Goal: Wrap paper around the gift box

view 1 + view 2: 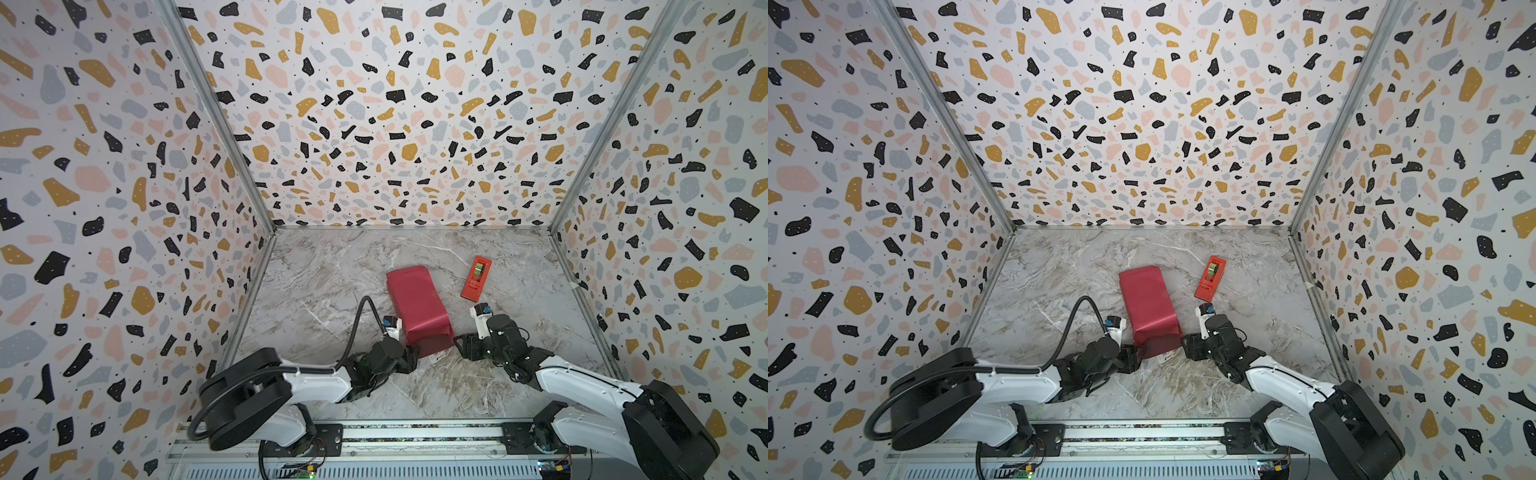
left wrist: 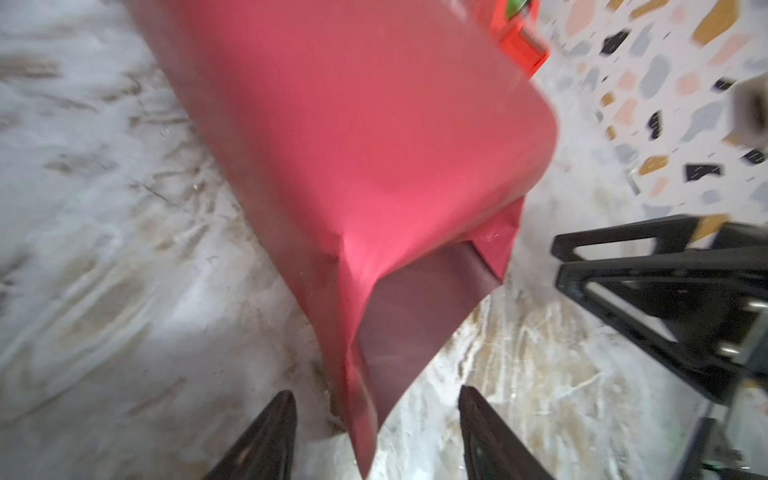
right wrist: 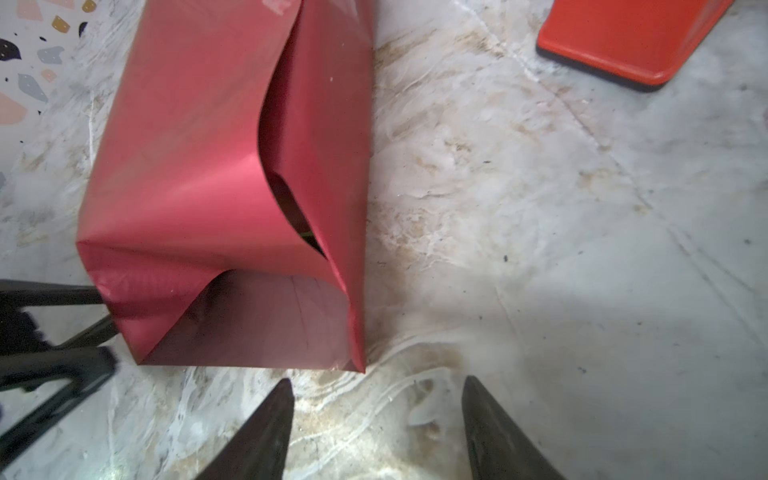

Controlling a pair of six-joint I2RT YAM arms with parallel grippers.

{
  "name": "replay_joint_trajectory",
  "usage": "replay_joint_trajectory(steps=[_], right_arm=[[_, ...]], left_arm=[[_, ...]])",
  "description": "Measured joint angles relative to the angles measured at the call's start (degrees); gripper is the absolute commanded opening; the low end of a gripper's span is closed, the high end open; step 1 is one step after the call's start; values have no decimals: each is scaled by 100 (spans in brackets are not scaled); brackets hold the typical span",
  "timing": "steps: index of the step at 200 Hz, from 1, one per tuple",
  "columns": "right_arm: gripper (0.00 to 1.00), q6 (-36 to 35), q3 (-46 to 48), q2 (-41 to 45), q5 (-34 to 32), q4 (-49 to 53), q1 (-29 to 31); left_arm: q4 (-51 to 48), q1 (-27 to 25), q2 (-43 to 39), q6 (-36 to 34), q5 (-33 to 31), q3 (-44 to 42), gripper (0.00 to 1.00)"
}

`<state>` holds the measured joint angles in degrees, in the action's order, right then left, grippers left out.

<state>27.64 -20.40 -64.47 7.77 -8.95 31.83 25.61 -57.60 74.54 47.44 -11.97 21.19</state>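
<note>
Inside the paper (image 3: 187,166), only a dim sliver of the gift box (image 3: 306,234)

Left arm (image 1: 316,380) and right arm (image 1: 582,374): white link shells with small dark screws, black joint housings. Shoulder housings (image 1: 245,395) are large, black, rounded. A black corrugated cable (image 1: 367,298) runs along the left arm. Each wrist bears a white, blue-capped module (image 1: 392,326). Claw fingers (image 2: 266,436) are black, tapered.

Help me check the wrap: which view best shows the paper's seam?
The right wrist view: the seam in the paper gapes, close up. The left wrist view shows only its blurred open end; both top views show it small, seam unclear.
</note>
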Motion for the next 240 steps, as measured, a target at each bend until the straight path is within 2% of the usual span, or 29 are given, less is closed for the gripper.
replay_joint_trajectory(steps=[22,41,64,88,119,156,200,223,240], right_arm=[[67,31,-299,-103,669,4,-428],[70,208,-730,-435,1239,-212,-603],[70,525,-1290,-1040,1766,-643,-702],[70,785,-1853,-1853,2037,-918,-730],[68,920,-2251,-2684,2277,-1119,-761],[66,933,-2347,-3003,2605,-1121,-662],[65,1034,-1989,-2682,2664,-1300,-389],[68,1104,-1598,-2328,2608,-1333,-234],[70,1067,-1377,-2017,2511,-1198,-238]], left_arm=[[-461,151,-1198,15,-153,-44,79],[-468,922,-1674,20,87,-2,84],[-332,1978,-1154,22,553,321,84],[-317,2428,-4,-52,1062,1023,84],[-118,2520,1080,-144,1545,1626,80],[63,2474,1508,-155,2002,1633,77],[385,2337,1163,-90,2210,1137,77],[393,2326,704,-24,2170,658,83],[44,2323,229,-190,1860,420,87]])
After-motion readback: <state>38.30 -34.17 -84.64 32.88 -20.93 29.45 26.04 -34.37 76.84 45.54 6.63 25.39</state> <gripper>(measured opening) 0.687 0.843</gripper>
